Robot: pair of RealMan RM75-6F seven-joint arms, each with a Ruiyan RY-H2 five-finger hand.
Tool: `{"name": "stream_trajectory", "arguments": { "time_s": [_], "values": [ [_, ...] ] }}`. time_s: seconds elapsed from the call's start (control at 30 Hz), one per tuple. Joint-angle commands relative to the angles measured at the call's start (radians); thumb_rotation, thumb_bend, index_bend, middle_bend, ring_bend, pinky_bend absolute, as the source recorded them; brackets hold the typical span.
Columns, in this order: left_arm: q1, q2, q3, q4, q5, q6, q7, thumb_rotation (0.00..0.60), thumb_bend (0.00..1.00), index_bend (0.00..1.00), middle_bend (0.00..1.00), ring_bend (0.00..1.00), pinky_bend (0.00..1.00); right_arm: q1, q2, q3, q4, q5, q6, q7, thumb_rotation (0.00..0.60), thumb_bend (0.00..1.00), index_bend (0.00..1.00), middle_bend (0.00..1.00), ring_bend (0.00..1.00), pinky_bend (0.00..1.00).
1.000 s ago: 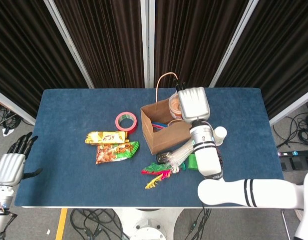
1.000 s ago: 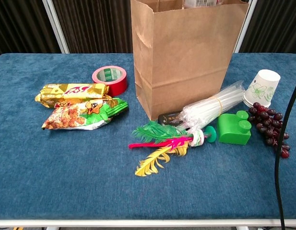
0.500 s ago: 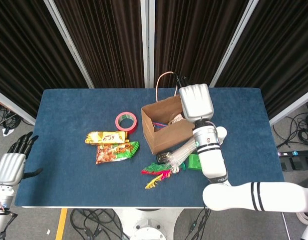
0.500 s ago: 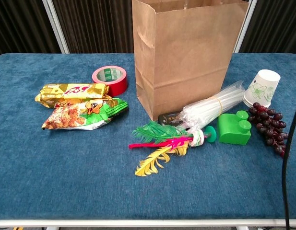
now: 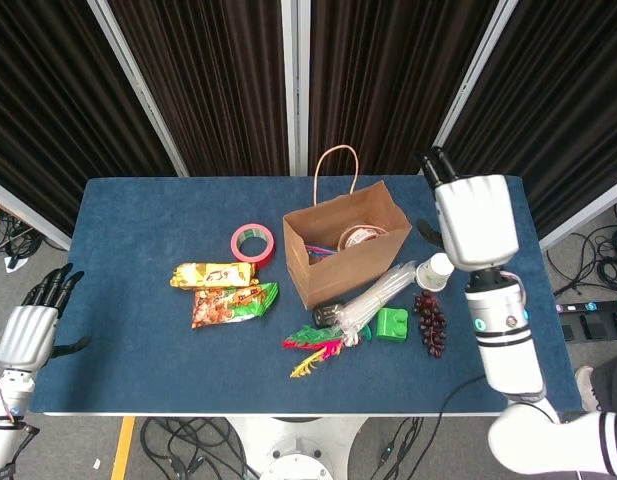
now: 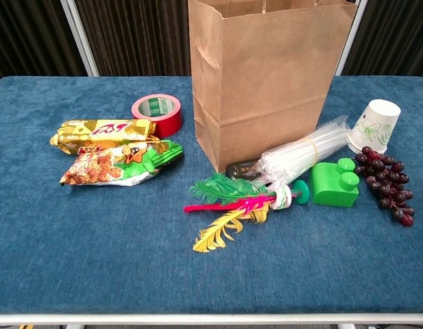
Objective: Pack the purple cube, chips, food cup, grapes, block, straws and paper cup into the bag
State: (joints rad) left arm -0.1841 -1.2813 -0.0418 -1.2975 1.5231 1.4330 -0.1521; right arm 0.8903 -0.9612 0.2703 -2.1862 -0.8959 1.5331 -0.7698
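Note:
The brown paper bag [image 5: 343,245] stands open mid-table, with the food cup [image 5: 363,237] lying inside it. My right hand [image 5: 475,220] hovers to the bag's right, above the paper cup [image 5: 435,272], fingers extended and holding nothing. The straws [image 5: 373,298], green block [image 5: 392,325] and grapes [image 5: 429,320] lie in front of the bag. Two chips packets [image 5: 226,290] lie to its left. In the chest view I see the bag [image 6: 266,75], straws [image 6: 304,154], block [image 6: 334,184], grapes [image 6: 386,188], paper cup [image 6: 376,125] and chips [image 6: 115,147]. My left hand [image 5: 33,325] hangs open off the table's left edge. No purple cube is visible.
A red tape roll [image 5: 252,242] sits left of the bag. Coloured feathers [image 5: 318,350] and a small dark object lie under the straws' near end. In the chest view the tape [image 6: 158,113] and feathers [image 6: 225,205] also show.
My right hand held the food cup over the bag, let it go inside, then drew back to the right. The left hand has barely moved.

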Motion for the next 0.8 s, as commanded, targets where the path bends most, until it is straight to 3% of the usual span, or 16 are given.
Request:
{"name": "stream_trajectory", "arguments": {
  "time_s": [0.03,0.2,0.33,0.57,0.8],
  "values": [
    [0.0,0.003,0.0,-0.013,0.003,0.005,0.003,0.6,0.08,0.11,0.09,0.04,0.2,-0.14,0.094,-0.133,-0.041,-0.113,-0.054,0.107,0.6,0.0,0.25,0.29,0.79,0.84],
    [0.002,0.004,0.003,-0.028,0.008,0.01,0.003,0.6,0.08,0.11,0.09,0.03,0.2,-0.236,0.121,-0.237,0.0,-0.164,-0.126,0.162,0.6,0.0,0.28,0.31,0.79,0.84],
    [0.0,0.002,0.007,-0.034,0.013,0.007,0.015,0.6,0.08,0.11,0.09,0.04,0.2,-0.268,0.069,-0.31,0.109,-0.172,-0.239,0.158,0.6,0.0,0.29,0.32,0.79,0.84],
    [0.0,-0.001,0.006,-0.04,0.008,0.005,0.034,0.6,0.08,0.11,0.09,0.03,0.2,-0.216,-0.084,-0.342,0.326,-0.123,-0.489,0.14,0.6,0.0,0.29,0.26,0.79,0.84],
    [0.005,-0.004,0.007,-0.029,-0.006,-0.002,0.031,0.6,0.08,0.11,0.09,0.04,0.2,-0.187,-0.216,-0.353,0.452,-0.059,-0.585,0.073,0.6,0.0,0.28,0.24,0.79,0.84]
  ]
}}
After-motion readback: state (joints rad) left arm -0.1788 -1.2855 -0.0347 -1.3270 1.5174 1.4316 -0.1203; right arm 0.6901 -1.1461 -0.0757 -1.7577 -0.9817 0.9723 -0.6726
